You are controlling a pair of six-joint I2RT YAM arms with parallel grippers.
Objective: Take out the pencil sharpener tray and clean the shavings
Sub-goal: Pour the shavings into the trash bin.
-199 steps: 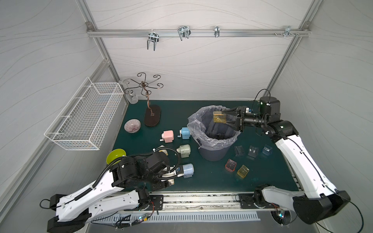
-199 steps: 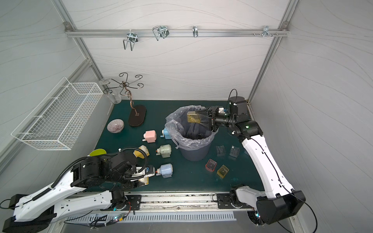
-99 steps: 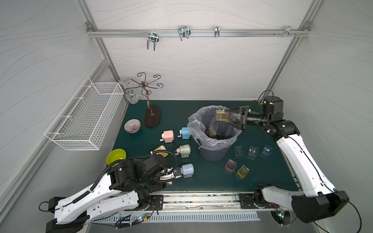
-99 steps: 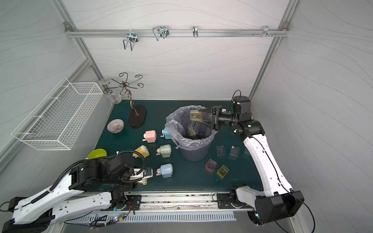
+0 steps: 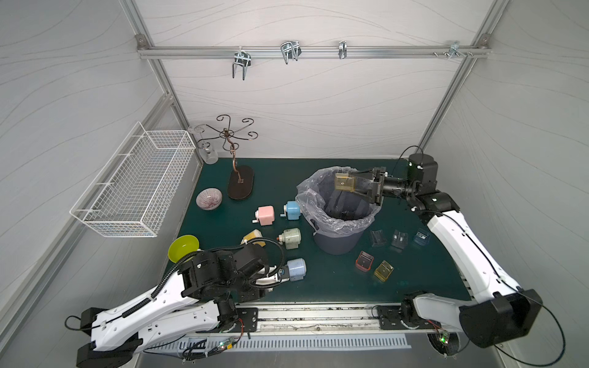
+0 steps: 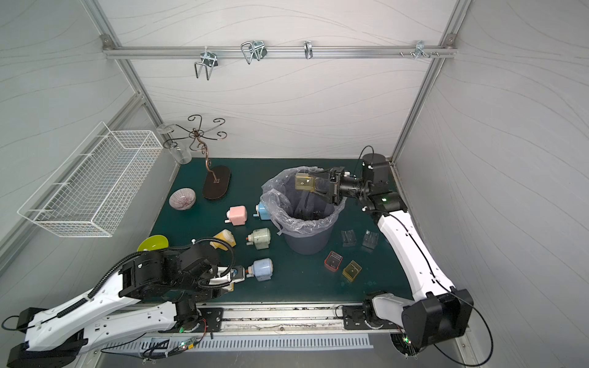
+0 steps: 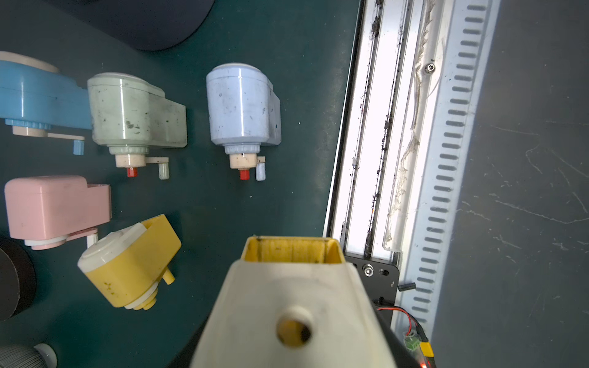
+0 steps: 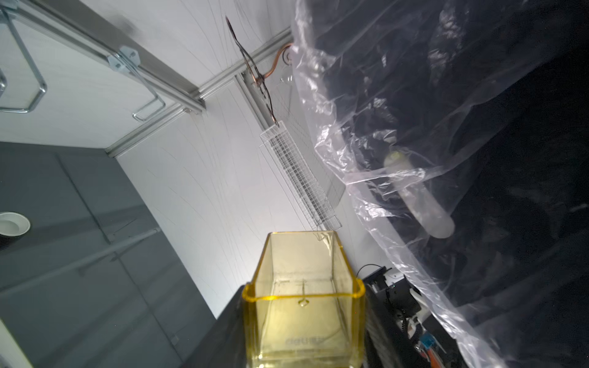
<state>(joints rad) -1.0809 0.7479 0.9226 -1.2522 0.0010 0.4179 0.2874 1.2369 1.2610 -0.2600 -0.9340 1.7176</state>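
Right gripper (image 5: 355, 188) clamps yellow tray (image 5: 344, 184) tipped over lined bin (image 5: 338, 224); tray looks empty, so dumping seems done. Left gripper (image 6: 235, 276) grips cream sharpener (image 7: 287, 302) near front rail (image 7: 366, 159); reinserting tray probably remains.

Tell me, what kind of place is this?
Probably a robot test booth, not a home: two white-and-black robot arms bolted to a metal rail, plain white panel walls on a silver aluminium frame, and a dark green mat strewn with small pastel plastic pencil sharpeners.
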